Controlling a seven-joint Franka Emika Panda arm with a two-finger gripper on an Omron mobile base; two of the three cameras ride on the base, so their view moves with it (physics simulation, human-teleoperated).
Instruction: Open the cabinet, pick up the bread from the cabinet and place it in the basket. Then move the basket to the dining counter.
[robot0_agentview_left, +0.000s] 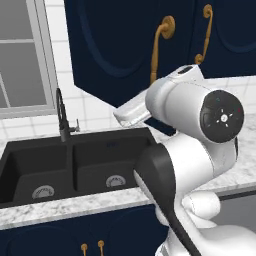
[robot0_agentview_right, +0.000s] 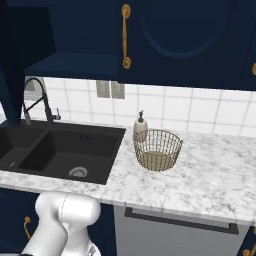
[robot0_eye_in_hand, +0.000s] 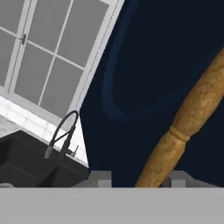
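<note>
step: opening the cabinet (robot0_agentview_left: 115, 45) | end effector (robot0_eye_in_hand: 133, 178): at the door's brass handle (robot0_eye_in_hand: 183, 127), which runs between the two fingertips; clamped or not, cannot tell | basket (robot0_agentview_right: 157, 149): on the bench (robot0_agentview_right: 200, 175), below the cabinet, waiting empty beside the soap bottle (robot0_agentview_right: 140, 127) | bread: likely inside the cabinet

One basket (robot0_agentview_right: 157, 149), one soap bottle (robot0_agentview_right: 140, 127), one faucet (robot0_agentview_left: 63, 116), two sink basins (robot0_agentview_left: 75, 167).
</note>
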